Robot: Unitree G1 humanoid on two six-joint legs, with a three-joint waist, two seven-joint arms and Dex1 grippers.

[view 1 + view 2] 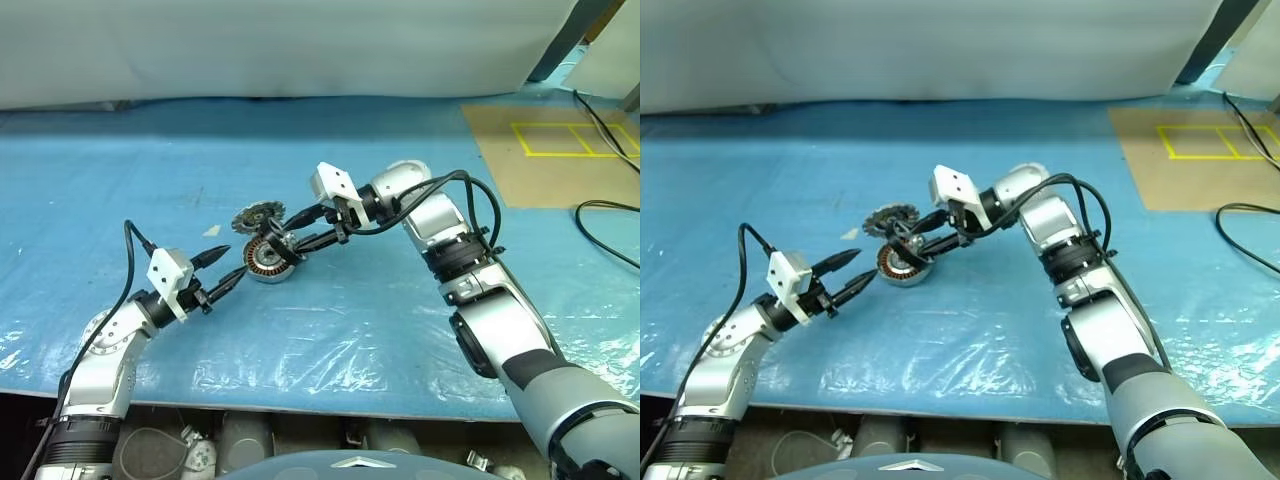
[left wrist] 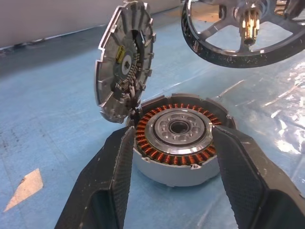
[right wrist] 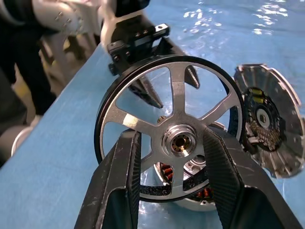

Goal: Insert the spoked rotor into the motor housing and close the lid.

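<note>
The motor housing [image 1: 268, 262], a short silver cylinder with copper windings, sits on the blue sheet. The lid [image 1: 258, 215] stands tilted on its toothed edge at the housing's far side, its finned face turned toward the housing [image 2: 176, 133]. My right gripper [image 3: 174, 143] is shut on the spoked rotor [image 3: 171, 119], with its fingers astride the hub. It holds the rotor [image 2: 243, 28] in the air just above and beside the housing. My left gripper [image 1: 230, 265] is open and level. Its fingertips flank the housing's near side, and I cannot tell whether they touch it.
A brown mat [image 1: 550, 150] with yellow tape lines lies at the back right, with black cables [image 1: 605, 215] across it. A small white scrap [image 1: 212, 230] lies left of the lid. The table's front edge [image 1: 300, 405] runs close below the arms.
</note>
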